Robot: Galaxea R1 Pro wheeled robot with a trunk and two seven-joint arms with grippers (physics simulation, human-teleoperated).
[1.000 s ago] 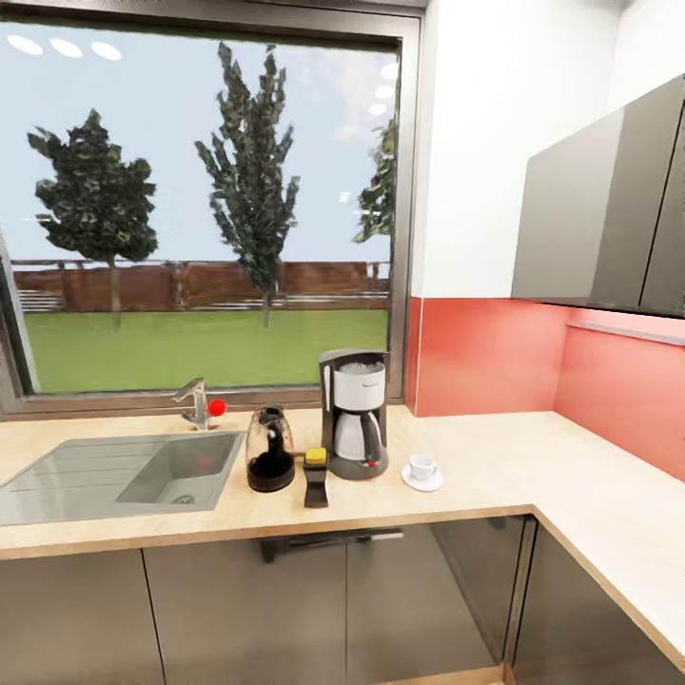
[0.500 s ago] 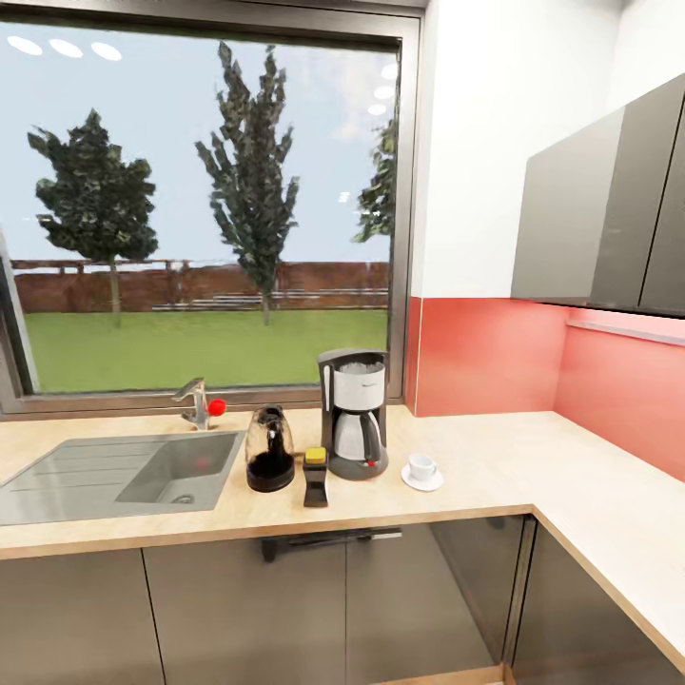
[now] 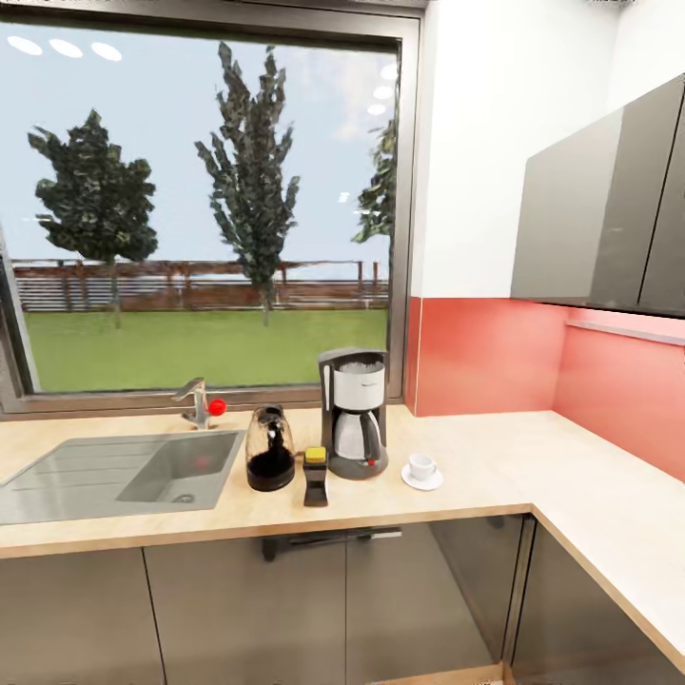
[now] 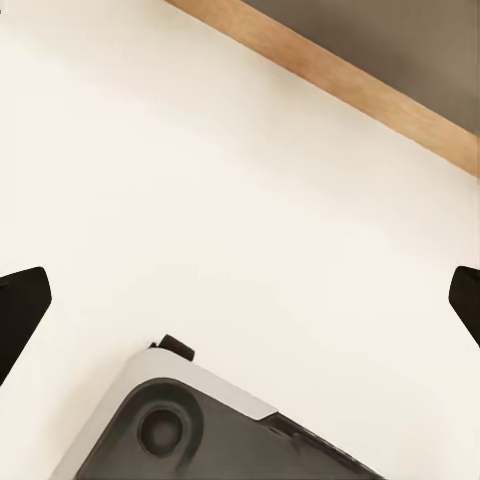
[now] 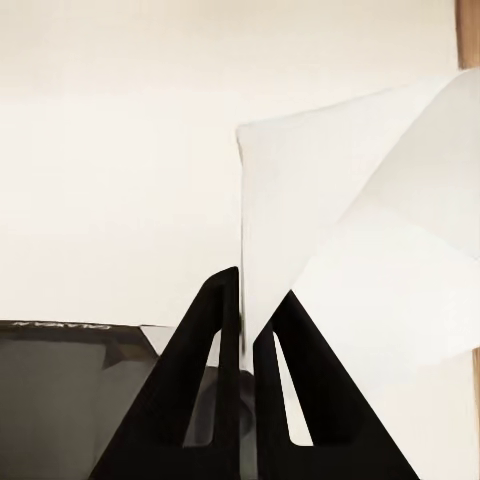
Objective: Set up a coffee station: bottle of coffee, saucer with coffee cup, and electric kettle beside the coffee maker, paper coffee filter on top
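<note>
From my head, low in the middle of the frame, the coffee maker [image 3: 354, 413] stands on the countertop [image 3: 495, 476], with the kettle [image 3: 270, 449] and coffee bottle [image 3: 316, 475] just beside it on its left and the cup [image 3: 422, 466] on its saucer [image 3: 421, 479] to its right. My left claw [image 4: 240, 300] hangs wide apart, holding nothing. My right claw [image 5: 247, 300] pinches the white paper filter [image 5: 360, 270], so I judge only that placement is left.
</note>
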